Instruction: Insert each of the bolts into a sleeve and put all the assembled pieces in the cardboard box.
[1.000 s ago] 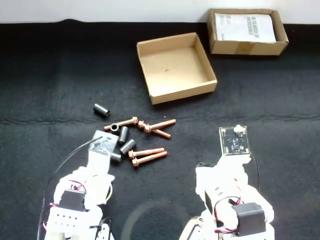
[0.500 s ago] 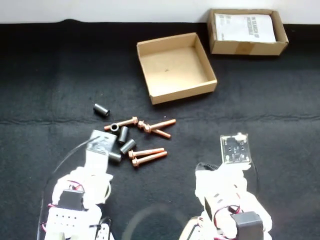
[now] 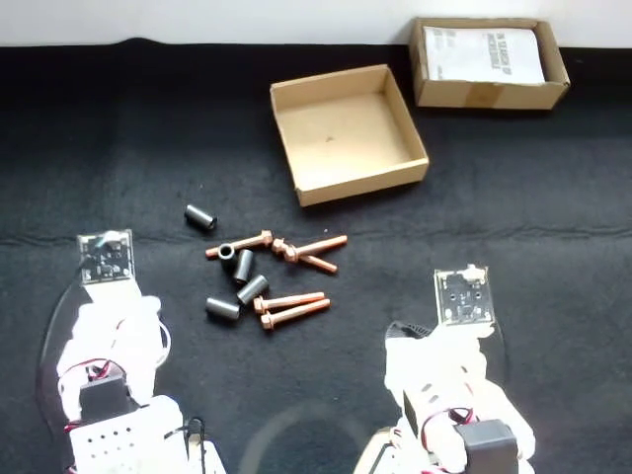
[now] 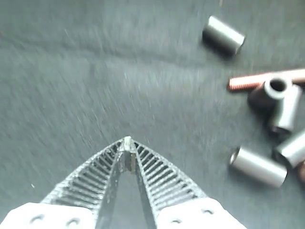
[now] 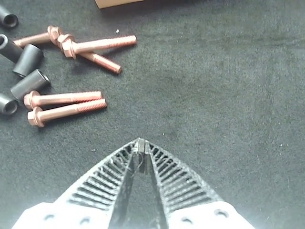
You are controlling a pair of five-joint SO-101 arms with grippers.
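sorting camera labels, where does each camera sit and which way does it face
High view: fixed above the table, looking down at cardboard box, bolts, sleeves; left arm and right arm show.
Left wrist view: on the left wrist, looking past the shut left gripper at sleeves.
Right wrist view: on the right wrist, looking past the shut right gripper at bolts.
Shared: all three show sleeves.

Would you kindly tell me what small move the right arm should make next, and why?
Probably open the right claw and ease it toward the nearest copper bolt. Its jaws are closed on nothing, the bolts and the sleeves lie loose on the black cloth, and the cardboard box has no pieces in it, so a first grasp seems due.
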